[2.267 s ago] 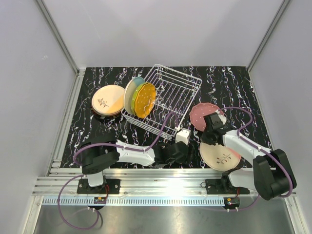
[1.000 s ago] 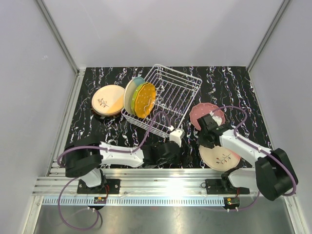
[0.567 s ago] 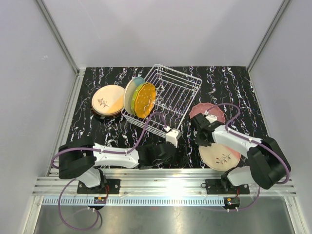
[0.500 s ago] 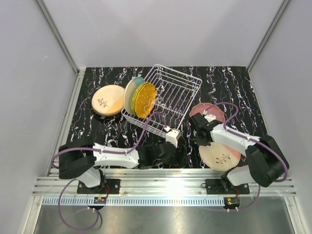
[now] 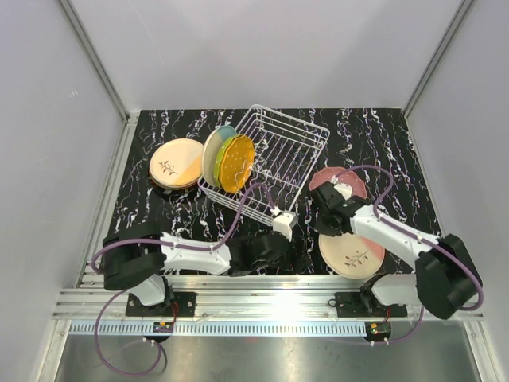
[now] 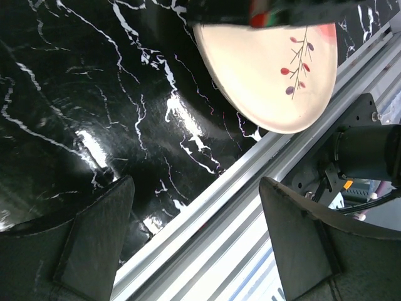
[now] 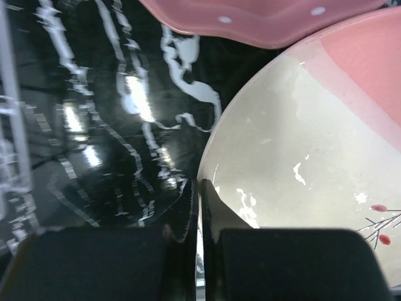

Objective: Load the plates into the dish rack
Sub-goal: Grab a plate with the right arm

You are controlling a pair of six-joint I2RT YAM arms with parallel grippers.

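Note:
A cream plate with a pink patch and a red sprig (image 5: 351,251) (image 7: 301,150) lies at the near right, and my right gripper (image 5: 326,223) (image 7: 199,200) is shut on its left rim. A pink plate (image 5: 336,183) (image 7: 263,19) lies just behind it. The white wire dish rack (image 5: 296,151) stands mid-table, with a cream-blue plate (image 5: 215,151) and a yellow-orange plate (image 5: 237,163) upright at its left end. A peach sprig plate (image 5: 176,163) tops a stack at the left. My left gripper (image 5: 266,248) (image 6: 197,251) is open and empty, low over the table's near edge, and its view shows the cream plate (image 6: 269,69).
The aluminium rail (image 5: 262,282) (image 6: 250,200) runs along the near edge under the left gripper. The right arm's base (image 6: 369,157) is close by on the right. Grey walls enclose the black marbled table (image 5: 374,135).
The right gripper's jaws have shut on the cream plate's rim, and the plate has slid slightly left. The left gripper has drifted a little along the near edge, staying open.

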